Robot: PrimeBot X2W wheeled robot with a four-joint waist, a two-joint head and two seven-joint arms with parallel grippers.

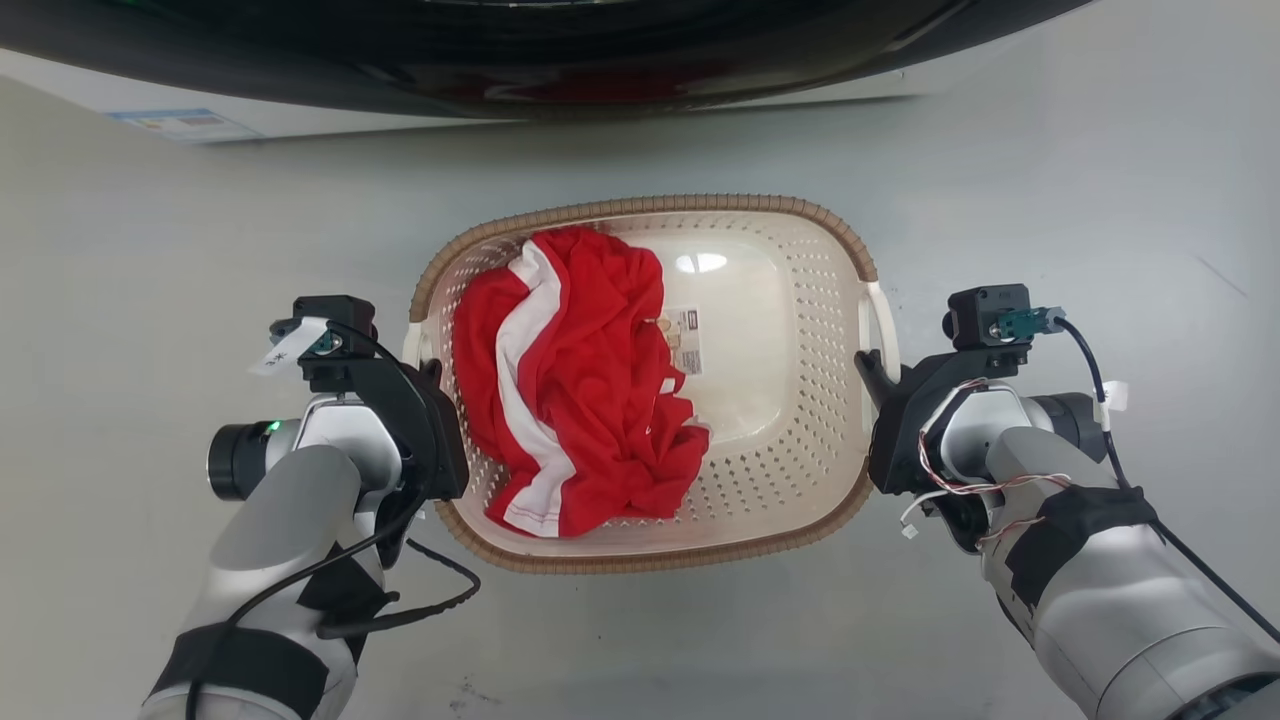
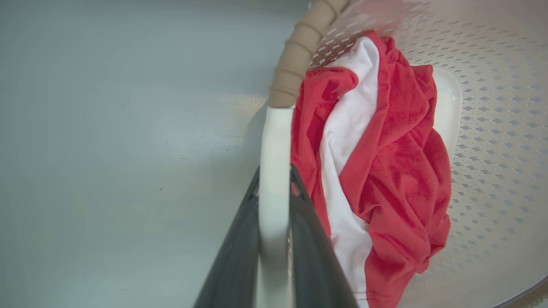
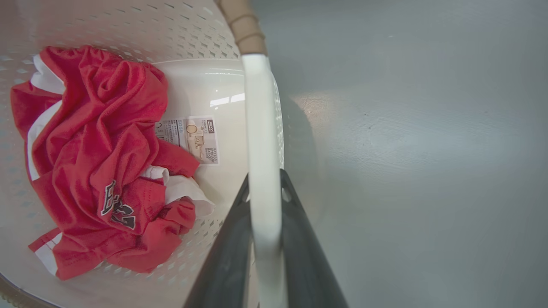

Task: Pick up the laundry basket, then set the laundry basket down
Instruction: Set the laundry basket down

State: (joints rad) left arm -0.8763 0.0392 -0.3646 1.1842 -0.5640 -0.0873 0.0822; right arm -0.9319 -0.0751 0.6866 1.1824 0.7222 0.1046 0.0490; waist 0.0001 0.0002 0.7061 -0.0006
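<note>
the laundry basket (image 1: 812,400), holding a red-and-white jersey (image 1: 585,385), lies between both arms. left pincer (image 2: 274,182) clamped on its left handle (image 2: 275,137), right pincer (image 3: 264,186) clamped on its right handle (image 3: 260,124).

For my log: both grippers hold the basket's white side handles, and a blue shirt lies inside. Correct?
Only the colour is wrong: the shirt is red and white, per the head view. The left gripper and right gripper do hold the handles of the laundry basket.
</note>
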